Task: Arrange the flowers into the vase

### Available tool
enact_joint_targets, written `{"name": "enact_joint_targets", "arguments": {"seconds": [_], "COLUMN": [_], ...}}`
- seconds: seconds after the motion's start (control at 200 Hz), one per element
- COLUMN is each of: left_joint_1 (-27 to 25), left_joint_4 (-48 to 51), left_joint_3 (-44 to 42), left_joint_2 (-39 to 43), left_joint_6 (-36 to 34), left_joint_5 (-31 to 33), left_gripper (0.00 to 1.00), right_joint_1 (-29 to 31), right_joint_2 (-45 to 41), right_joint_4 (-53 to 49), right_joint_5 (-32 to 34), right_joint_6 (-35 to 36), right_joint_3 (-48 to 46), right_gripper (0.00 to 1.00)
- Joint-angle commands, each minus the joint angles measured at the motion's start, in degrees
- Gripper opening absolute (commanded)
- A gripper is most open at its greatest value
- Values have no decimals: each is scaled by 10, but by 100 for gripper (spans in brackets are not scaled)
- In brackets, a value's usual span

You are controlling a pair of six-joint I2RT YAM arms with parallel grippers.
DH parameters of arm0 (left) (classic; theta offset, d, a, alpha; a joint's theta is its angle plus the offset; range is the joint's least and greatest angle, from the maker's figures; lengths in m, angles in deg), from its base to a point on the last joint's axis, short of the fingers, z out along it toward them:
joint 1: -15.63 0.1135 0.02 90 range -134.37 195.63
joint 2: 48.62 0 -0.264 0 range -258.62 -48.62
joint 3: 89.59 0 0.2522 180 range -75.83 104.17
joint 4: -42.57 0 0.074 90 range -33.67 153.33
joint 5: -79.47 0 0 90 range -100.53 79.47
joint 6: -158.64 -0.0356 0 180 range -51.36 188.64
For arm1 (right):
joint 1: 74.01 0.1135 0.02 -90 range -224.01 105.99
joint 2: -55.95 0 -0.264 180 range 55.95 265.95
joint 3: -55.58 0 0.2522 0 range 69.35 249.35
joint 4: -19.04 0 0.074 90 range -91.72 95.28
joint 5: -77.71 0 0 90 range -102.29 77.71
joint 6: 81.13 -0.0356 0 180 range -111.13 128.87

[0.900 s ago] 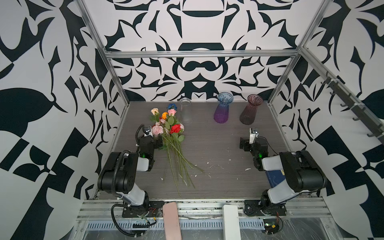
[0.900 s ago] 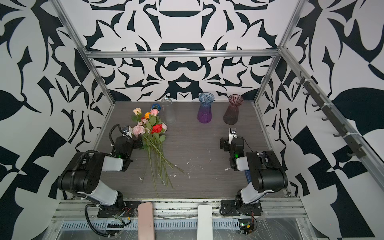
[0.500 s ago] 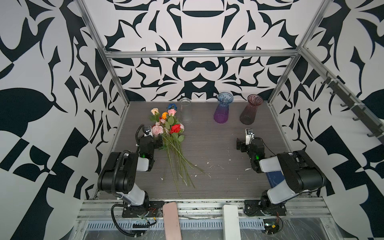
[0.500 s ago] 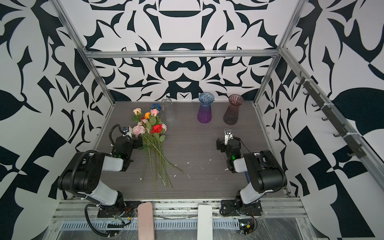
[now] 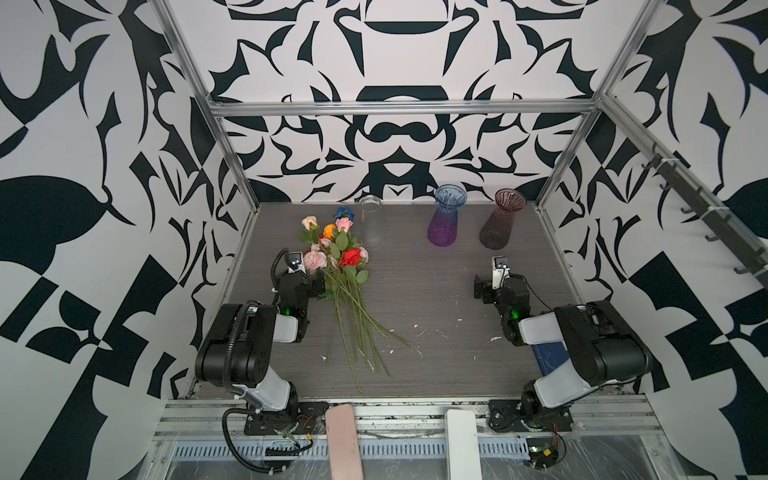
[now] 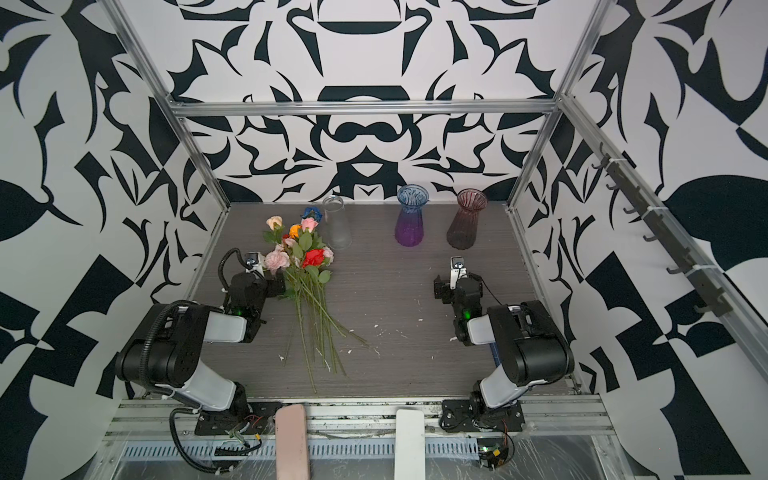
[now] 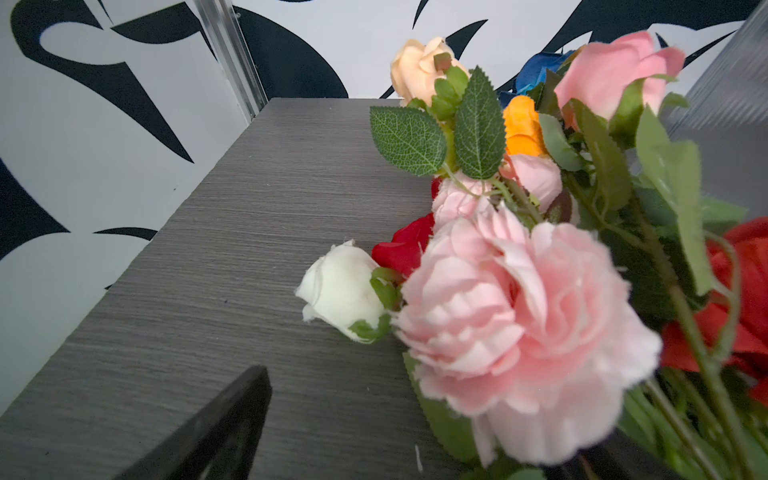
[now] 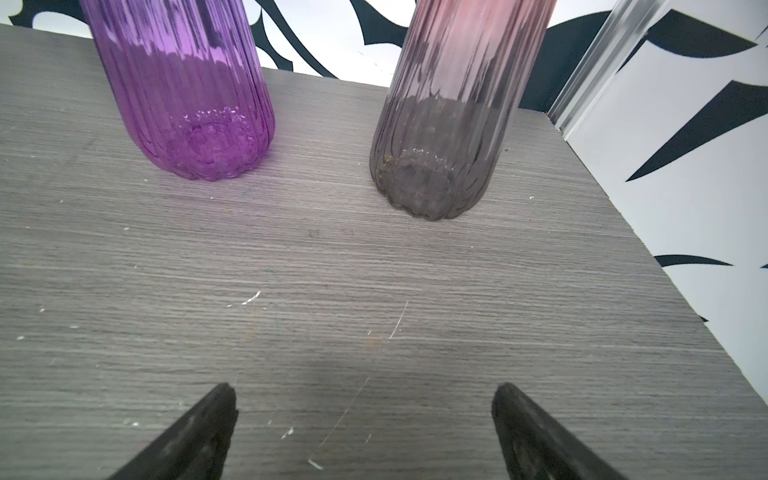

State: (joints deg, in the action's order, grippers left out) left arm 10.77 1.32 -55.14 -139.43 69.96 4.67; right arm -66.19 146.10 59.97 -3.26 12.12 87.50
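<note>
L gripper sits low at the table, jaws spread wide, nothing clamped. Flowers lie flat on the table right at its tips: heads just ahead of the fingers, stems trailing back past its inner side toward the arm bases. Can't tell if a stem touches a finger.

Left wrist view: pink carnation fills the space close in front and hides one finger. White bud lies on the wood ahead of the visible finger, right beside the carnation. Cream, orange, blue & pink heads are further ahead. Clear vase stands upright beyond the heads, just beside them.

R gripper is also spread wide & empty, low over bare table. Straight ahead, apart from the tips, stand 2 upright ribbed vases: purple vase & smoky-pink vase, side by side, not touching. All 3 vases are empty.
</note>
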Motion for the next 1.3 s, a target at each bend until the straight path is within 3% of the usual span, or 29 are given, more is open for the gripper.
{"name": "enact_joint_targets", "arguments": {"seconds": [0.0, 0.31, 0.45, 0.495, 0.56, 0.655, 0.75, 0.855, 0.965, 1.085, 1.13, 1.2, 1.295], "left_joint_1": [1, 1, 1, 0, -5, -22, -52, -74, -97, -118, -118, -117, -118], "left_joint_4": [-8, -8, -18, -15, 11, 156, 436, 576, 621, 717, 754, 803, 810], "left_joint_3": [-7, -7, -12, -24, -43, -41, 26, 68, 78, 138, 160, 199, 243], "left_joint_2": [11, 10, 16, 44, 115, 274, 429, 531, 583, 544, 516, 471, 403], "left_joint_6": [4, 4, 0, -1, 12, 42, 107, 172, 236, 238, 251, 271, 276], "left_joint_5": [-2, -2, 2, 5, 29, 57, 77, -4, -94, -118, -106, -77, -101], "left_gripper": [99, 100, 99, 99, 99, 99, 99, 99, 99, 99, 99, 99, 99], "right_joint_1": [1, 1, -6, 3, 8, 9, 9, 8, 8, 14, 31, 67, 118], "right_joint_2": [-9, -9, -19, -65, -160, -262, -322, -364, -383, -354, -339, -326, -310], "right_joint_4": [19, 23, -13, -68, -225, -444, -606, -689, -655, -458, -410, -433, -457], "right_joint_5": [7, 8, 67, 75, 42, 34, -22, -65, -161, -253, -248, -220, -205], "right_joint_6": [4, 4, -24, -19, -18, -68, -161, -265, -439, -629, -639, -599, -559], "right_joint_3": [1, 0, 20, 30, 67, 151, 230, 257, 207, 70, 33, 24, 21], "right_gripper": [100, 100, 100, 100, 100, 100, 100, 100, 100, 100, 100, 100, 100]}}
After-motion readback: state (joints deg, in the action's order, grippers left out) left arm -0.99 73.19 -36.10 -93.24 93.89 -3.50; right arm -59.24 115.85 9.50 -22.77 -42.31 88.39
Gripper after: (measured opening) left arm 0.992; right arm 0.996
